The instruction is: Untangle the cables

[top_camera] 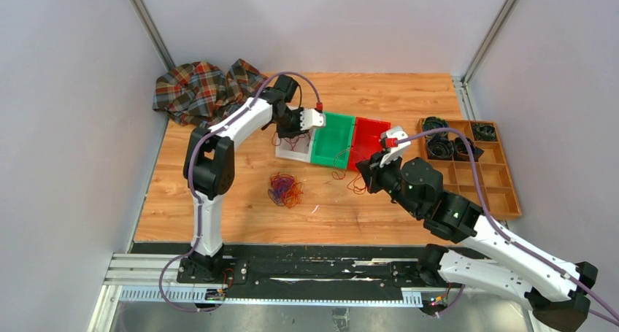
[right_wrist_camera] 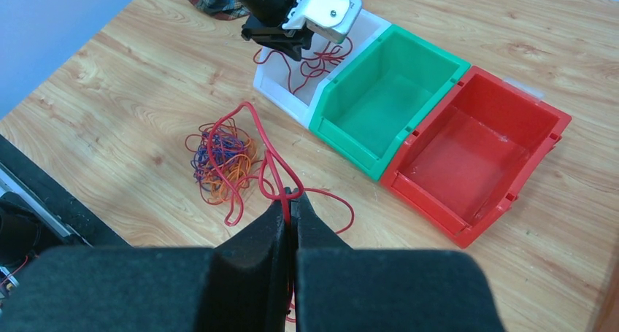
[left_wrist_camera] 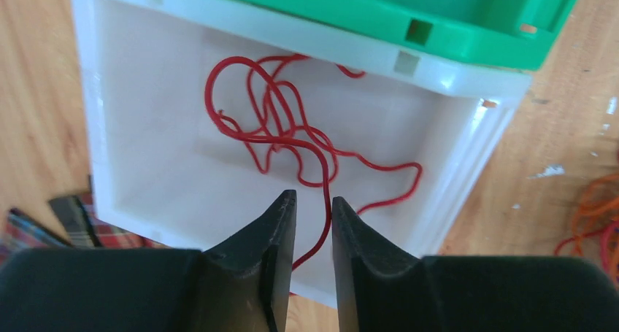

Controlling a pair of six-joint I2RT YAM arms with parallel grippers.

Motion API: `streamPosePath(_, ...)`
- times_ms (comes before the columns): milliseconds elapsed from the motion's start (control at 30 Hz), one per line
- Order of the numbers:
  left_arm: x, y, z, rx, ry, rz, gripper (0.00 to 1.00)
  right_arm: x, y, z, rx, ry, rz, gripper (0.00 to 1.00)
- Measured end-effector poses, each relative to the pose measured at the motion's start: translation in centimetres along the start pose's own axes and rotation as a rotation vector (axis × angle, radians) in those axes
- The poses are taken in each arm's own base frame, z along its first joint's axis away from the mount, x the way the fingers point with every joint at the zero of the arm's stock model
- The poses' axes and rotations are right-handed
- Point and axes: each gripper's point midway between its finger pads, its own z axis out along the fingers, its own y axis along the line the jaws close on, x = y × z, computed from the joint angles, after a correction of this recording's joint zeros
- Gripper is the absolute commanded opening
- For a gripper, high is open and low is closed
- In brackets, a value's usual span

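Near: I have the right gripper (right_wrist_camera: 290,201) clamped on a red cable (right_wrist_camera: 266,157) hanging in loose loops, apart from the tangle (right_wrist_camera: 219,160); far: the left gripper (left_wrist_camera: 314,208), angled down over the white bin (left_wrist_camera: 131,128), jaws slightly apart astride a loose red strand (left_wrist_camera: 277,128) lying inside.

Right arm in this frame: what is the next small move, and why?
Probably hold the right gripper about still while the left one works in the white bin. The right jaws are shut on a red cable that is already free of the tangle.
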Motion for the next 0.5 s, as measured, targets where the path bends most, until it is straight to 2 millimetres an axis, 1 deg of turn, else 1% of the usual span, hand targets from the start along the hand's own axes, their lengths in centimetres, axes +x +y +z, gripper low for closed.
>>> streamPosePath(133, -1.1, 1.0, 0.5, -0.041, -0.004, 0.034, 0.11, 0.0, -0.3, 0.0, 0.007, -0.003, 0.002, 0.01)
streamPosePath(267, -2.4, 1.9, 1.4, -0.069, -0.025, 0.036, 0.02, 0.5, -0.4, 0.0, 0.010, 0.005, -0.002, 0.00)
streamPosePath(333, -2.7, 1.9, 1.8, -0.070, -0.029, 0.036, 0.01, 0.9, -0.5, 0.1, 0.012, 0.011, -0.004, 0.01)
streamPosePath(500, -3.1, 1.7, 2.3, -0.069, -0.035, 0.013, 0.01, 1.6, -0.8, 0.3, 0.022, 0.023, -0.007, 0.01)
